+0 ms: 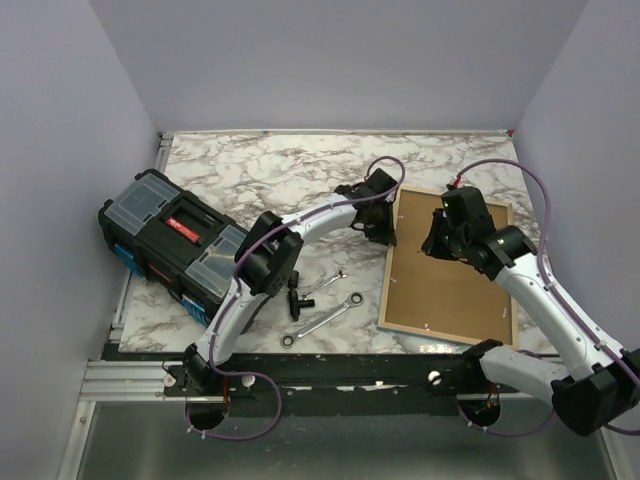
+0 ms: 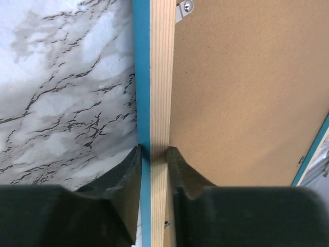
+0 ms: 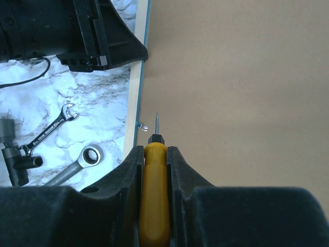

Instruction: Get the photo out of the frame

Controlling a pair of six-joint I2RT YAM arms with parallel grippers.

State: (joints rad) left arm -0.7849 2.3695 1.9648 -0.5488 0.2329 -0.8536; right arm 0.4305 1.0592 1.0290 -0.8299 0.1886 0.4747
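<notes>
The frame [image 1: 450, 285] lies back up on the right half of the counter [image 1: 260, 170]. Its front is hidden, and the photo shows in no view. Only the brown board [image 2: 247, 103] is seen, set inside a pale wood rail with a turquoise outer side.

The left fingers [image 2: 175, 164] are nearly closed and pinch that rail on the frame's left edge. One finger is on the turquoise outside and the other is inside, by the board. From above, the wrist covers this grip. A metal tab [image 2: 183, 7] at the top of the left wrist view is cut off by the picture's edge.

The right fingers [image 3: 175, 164] are clamped on a yellow-handled screwdriver [image 3: 154, 195], whose handle runs off the bottom of the picture. Its thin tip points over the board near a small clip [image 3: 144, 126] at the rail. The tip does not touch the board. In the top view the arm hides the screwdriver.

Left of the frame lie an open-end wrench [image 3: 51, 128], a ring wrench [image 3: 87, 157] whose shaft is cut off behind a finger, and a black tool [image 3: 13, 154] partly out of picture. A toolbox [image 1: 170, 245] sits at the counter's left side.
</notes>
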